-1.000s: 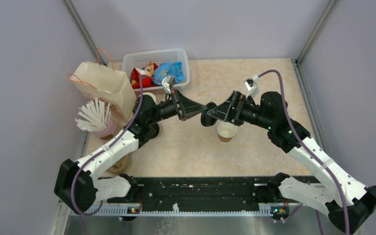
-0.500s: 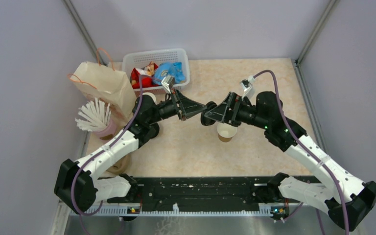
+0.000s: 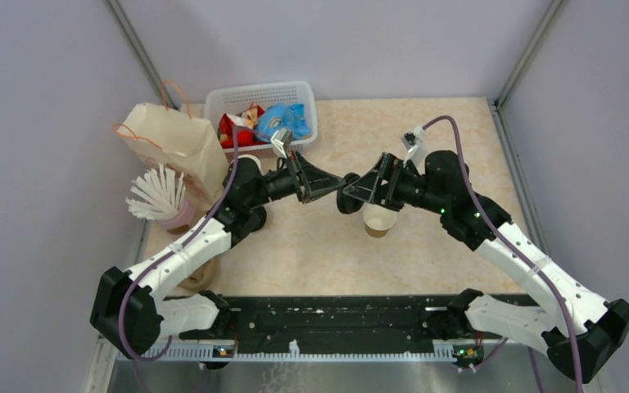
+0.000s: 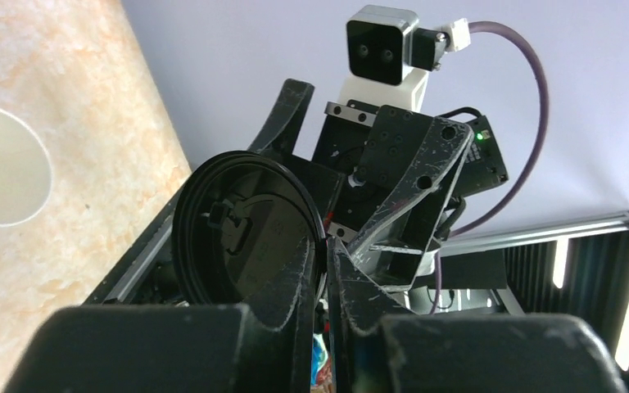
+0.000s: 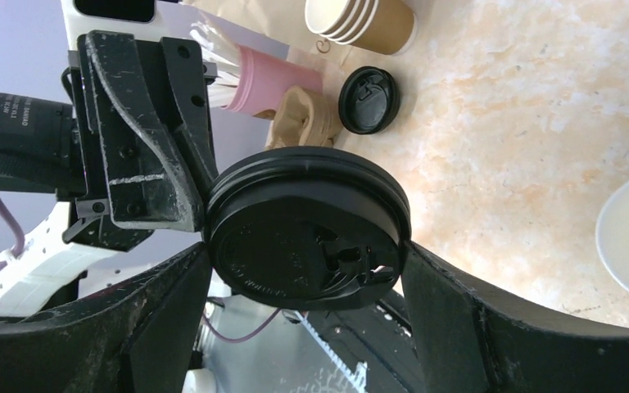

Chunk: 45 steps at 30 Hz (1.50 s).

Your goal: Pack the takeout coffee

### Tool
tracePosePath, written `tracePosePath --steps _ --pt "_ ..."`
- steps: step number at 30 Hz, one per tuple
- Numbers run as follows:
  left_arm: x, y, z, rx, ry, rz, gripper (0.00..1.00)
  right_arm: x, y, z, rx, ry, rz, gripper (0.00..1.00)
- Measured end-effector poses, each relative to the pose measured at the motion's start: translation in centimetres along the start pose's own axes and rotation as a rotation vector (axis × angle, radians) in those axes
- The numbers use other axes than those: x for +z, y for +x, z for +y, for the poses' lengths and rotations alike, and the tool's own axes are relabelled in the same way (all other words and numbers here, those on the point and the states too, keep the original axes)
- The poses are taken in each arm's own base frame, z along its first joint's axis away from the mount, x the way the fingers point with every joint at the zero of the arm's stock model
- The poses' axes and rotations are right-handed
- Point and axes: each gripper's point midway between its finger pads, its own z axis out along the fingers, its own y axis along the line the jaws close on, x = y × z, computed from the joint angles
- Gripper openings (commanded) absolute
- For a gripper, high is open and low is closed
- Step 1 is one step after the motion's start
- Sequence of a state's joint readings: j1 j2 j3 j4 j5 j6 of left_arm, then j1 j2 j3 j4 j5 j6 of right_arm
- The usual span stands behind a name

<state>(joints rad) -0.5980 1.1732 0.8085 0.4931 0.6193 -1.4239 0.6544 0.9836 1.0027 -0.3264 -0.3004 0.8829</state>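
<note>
No takeout coffee shows; the only cup near the grippers has no lid. A black lid (image 3: 346, 197) hangs on edge above the table's middle, between both grippers. My left gripper (image 3: 338, 185) pinches its rim from the left, and in the left wrist view only a thin slit separates its fingertips (image 4: 321, 255) round the lid (image 4: 242, 229). My right gripper (image 3: 352, 193) spans the lid (image 5: 307, 225) across its width, with both fingers touching its edge. An open brown paper cup (image 3: 378, 219) with a white inside stands on the table just below.
A kraft paper bag (image 3: 172, 143) stands at the back left beside a white basket (image 3: 302, 88) of snack packets. A pink cup of white sticks (image 3: 160, 201) is left of my left arm. A cup stack (image 5: 360, 20) and a loose black lid (image 5: 368, 100) lie near it.
My right arm has crept left and its fingers have narrowed onto the lid's edge. The left fingertips have eased apart very slightly; the lid has stayed in place.
</note>
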Motion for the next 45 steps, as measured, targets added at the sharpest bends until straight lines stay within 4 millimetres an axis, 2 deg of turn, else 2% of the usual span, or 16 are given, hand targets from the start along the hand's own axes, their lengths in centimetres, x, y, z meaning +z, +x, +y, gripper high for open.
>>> tracePosePath --steps 2,5,10,13,14,19,22,25,29,32,38,41,45 --pt "-0.1 -0.1 0.6 0.009 -0.022 -0.002 0.18 0.0 0.1 -0.4 0.005 0.020 0.001 0.81" --pt "-0.5 -0.4 1.3 0.020 -0.054 -0.011 0.07 0.0 0.1 -0.7 0.008 0.034 0.001 0.80" --pt "-0.6 -0.6 1.0 0.022 -0.031 -0.011 0.14 0.4 0.2 -0.6 0.007 0.025 0.011 0.77" --pt "-0.5 -0.8 1.7 0.017 -0.045 -0.008 0.25 1.0 0.3 -1.0 0.006 0.040 0.029 0.77" --pt "-0.5 -0.8 1.9 0.018 -0.052 -0.008 0.31 1.2 0.4 -1.2 0.005 0.044 0.033 0.77" --pt "-1.0 -1.5 3.0 0.014 -0.092 -0.028 0.72 1.2 0.7 -1.8 0.002 0.068 0.047 0.77" --pt "-2.1 -2.5 4.1 0.018 -0.146 -0.063 0.85 1.0 0.7 -2.8 -0.003 0.110 0.053 0.77" --pt "-3.5 -3.5 5.2 0.052 -0.212 -0.098 0.97 0.0 0.4 -4.8 -0.024 0.214 0.068 0.77" --pt "-4.4 -4.6 6.6 0.127 -0.332 -0.090 0.99 -0.7 -1.3 -7.6 -0.103 0.420 0.103 0.78" --pt "-4.2 -5.4 6.6 0.231 -0.387 -0.053 0.99 0.0 -2.1 -9.7 -0.169 0.560 0.181 0.79" --pt "-4.1 -6.7 7.5 0.399 -0.463 -0.009 0.99 1.4 -0.9 -15.9 -0.259 0.826 0.424 0.80" --pt "-4.7 -6.7 8.8 0.446 -0.514 0.008 0.99 1.9 -0.4 -17.5 -0.293 0.899 0.510 0.80" --pt "-5.3 -6.8 9.6 0.485 -0.551 0.019 0.99 2.1 0.3 -18.0 -0.331 0.931 0.573 0.80"
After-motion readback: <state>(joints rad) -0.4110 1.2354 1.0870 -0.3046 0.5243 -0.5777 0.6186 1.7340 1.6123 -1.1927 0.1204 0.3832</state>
